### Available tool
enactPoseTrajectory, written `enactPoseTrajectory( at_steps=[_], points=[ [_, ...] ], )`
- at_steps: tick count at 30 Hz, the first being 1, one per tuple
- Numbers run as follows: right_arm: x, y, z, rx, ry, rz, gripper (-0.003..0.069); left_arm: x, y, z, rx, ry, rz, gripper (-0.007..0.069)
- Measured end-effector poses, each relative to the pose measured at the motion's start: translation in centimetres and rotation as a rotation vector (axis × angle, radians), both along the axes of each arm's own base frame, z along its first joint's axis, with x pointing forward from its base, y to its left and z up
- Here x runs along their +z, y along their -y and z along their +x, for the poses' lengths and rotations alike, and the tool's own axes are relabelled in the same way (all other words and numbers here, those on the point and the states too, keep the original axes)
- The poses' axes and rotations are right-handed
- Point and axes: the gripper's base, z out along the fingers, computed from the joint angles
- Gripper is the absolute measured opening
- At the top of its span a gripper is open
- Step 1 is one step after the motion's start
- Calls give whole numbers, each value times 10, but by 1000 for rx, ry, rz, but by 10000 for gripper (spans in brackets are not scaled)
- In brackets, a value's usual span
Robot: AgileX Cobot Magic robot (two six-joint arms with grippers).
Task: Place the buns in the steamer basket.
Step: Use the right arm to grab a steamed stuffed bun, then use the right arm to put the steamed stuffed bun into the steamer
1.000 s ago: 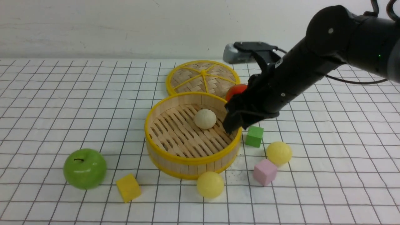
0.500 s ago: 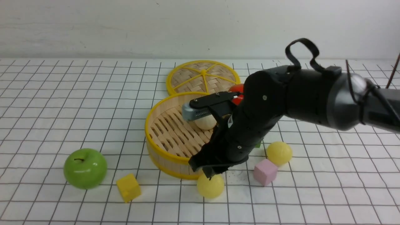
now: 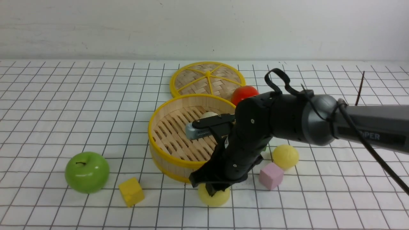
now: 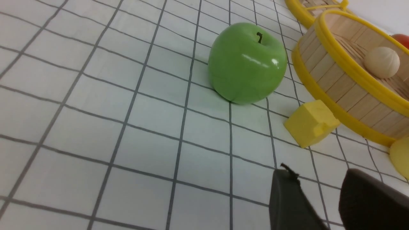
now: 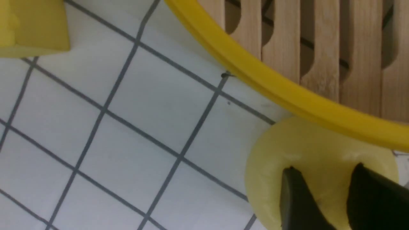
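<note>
Right wrist view, right gripper (image 5: 332, 191) seemingly pressing yellow bun (image 5: 306, 150)

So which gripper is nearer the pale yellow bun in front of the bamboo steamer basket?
Right. The right gripper sits directly over that pale yellow bun; the left gripper is held up above the table, farther off.

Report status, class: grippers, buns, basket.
Right gripper fingers down on near yellow bun, grasp unconfirmed. Left gripper idle. Cream bun in steamer basket. Pink cube close by.
</note>
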Motion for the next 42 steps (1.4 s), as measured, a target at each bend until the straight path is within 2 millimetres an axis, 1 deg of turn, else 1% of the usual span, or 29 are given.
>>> enactPoseTrajectory(
  at_steps=[2, 4, 5, 6, 8, 10, 14, 15, 16, 17, 18, 19, 22, 25, 27, 28, 30, 32, 33, 34, 35, 36, 37, 39, 41, 42],
  points=[
    [0, 0, 0, -1, -2, 1, 222, 0, 0, 0, 0, 0, 0, 238],
    [0, 0, 0, 0, -1, 1, 161, 0, 0, 0, 0, 0, 0, 238],
    [0, 0, 0, 0, -1, 1, 155, 0, 0, 0, 0, 0, 0, 238],
    [0, 0, 0, 0, -2, 1, 111, 0, 0, 0, 0, 0, 0, 238],
    [2, 0, 0, 0, 1, 3, 49, 0, 0, 0, 0, 0, 0, 238],
    [7, 1, -2, 2, 5, 7, 3, 0, 0, 0, 0, 0, 0, 238],
    [18, 3, -5, 7, 1, 13, 0, 0, 0, 0, 0, 0, 0, 238],
    [26, 3, -8, 16, -1, 32, 0, 0, 0, 0, 0, 0, 0, 238],
    [27, 3, -9, 17, 0, 33, 0, 0, 0, 0, 0, 0, 0, 238],
    [40, 2, -12, 39, -1, 70, 0, 0, 0, 0, 0, 0, 0, 238],
    [41, 2, -13, 42, -3, 75, 0, 0, 0, 0, 0, 0, 0, 238],
    [55, -2, -14, 68, 8, 121, 0, 0, 0, 0, 0, 0, 0, 238],
    [86, -10, -13, 114, 62, 221, 0, 0, 0, 0, 0, 0, 0, 238],
    [112, -18, -2, 140, 185, 296, 0, 0, 0, 0, 0, 0, 0, 238],
    [123, -24, 10, 136, 300, 335, 0, 0, 0, 0, 0, 0, 0, 238],
    [125, -26, 16, 124, 344, 350, 0, 0, 0, 0, 0, 0, 0, 238],
    [120, -31, 28, 95, 407, 365, 0, 0, 0, 0, 0, 0, 0, 238],
    [105, -36, 40, 63, 447, 365, 0, 0, 0, 0, 0, 0, 0, 238],
    [103, -37, 41, 60, 450, 364, 0, 0, 0, 0, 0, 0, 0, 238],
    [84, -41, 50, 43, 458, 352, 0, 0, 0, 0, 0, 0, 0, 238],
    [72, -43, 54, 34, 455, 342, 1, 0, 0, 0, 0, 0, 0, 238],
    [69, -44, 55, 32, 453, 340, 2, 0, 0, 0, 0, 0, 0, 238],
    [50, -46, 60, 22, 437, 323, 10, 0, 0, 0, 0, 0, 0, 238],
    [34, -48, 64, 9, 418, 311, 25, 0, 0, 0, 0, 0, 0, 238],
    [17, -50, 67, -13, 391, 304, 62, 0, 0, 0, 0, 0, 0, 238],
    [16, -50, 67, -15, 390, 304, 62, 0, 0, 0, 0, 0, 0, 238]
  ],
)
